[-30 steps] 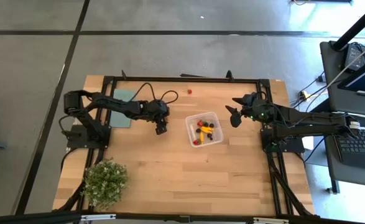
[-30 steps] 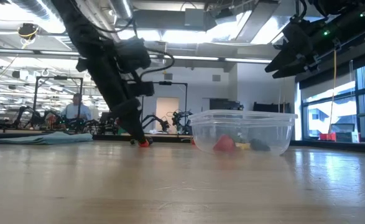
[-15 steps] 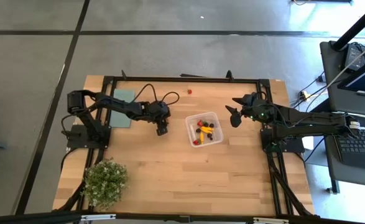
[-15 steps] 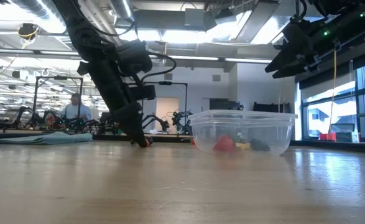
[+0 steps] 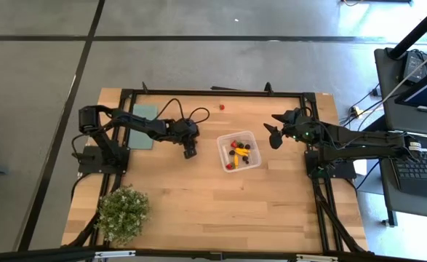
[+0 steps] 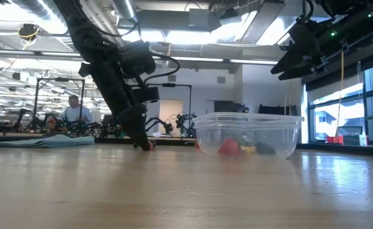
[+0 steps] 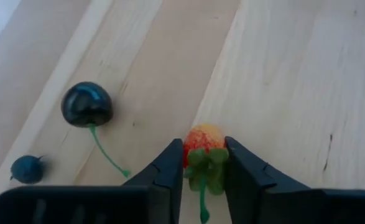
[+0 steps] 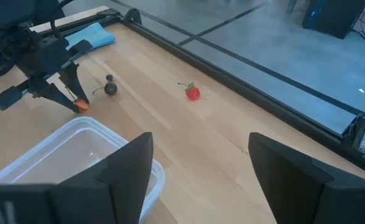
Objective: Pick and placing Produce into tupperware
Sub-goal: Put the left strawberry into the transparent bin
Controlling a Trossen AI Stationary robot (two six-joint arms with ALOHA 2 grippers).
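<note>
Sitting pinched at lower centre of the left wrist view, a small orange-red toy strawberry (image 7: 204,138) with green leaves, down on the pale wooden table (image 5: 198,196). Clamping it from both sides, the left gripper (image 7: 204,163). Lying upper left, a dark cherry (image 7: 87,104). Resting centre-right in the high view, the clear square tupperware (image 5: 238,151) holding produce. Hovering right, spread wide and gripping nothing, the right gripper (image 5: 273,135).

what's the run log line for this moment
left gripper: shut on strawberry, at table | right gripper: open, waiting beside tupperware | dark cherry: loose nearby
</note>
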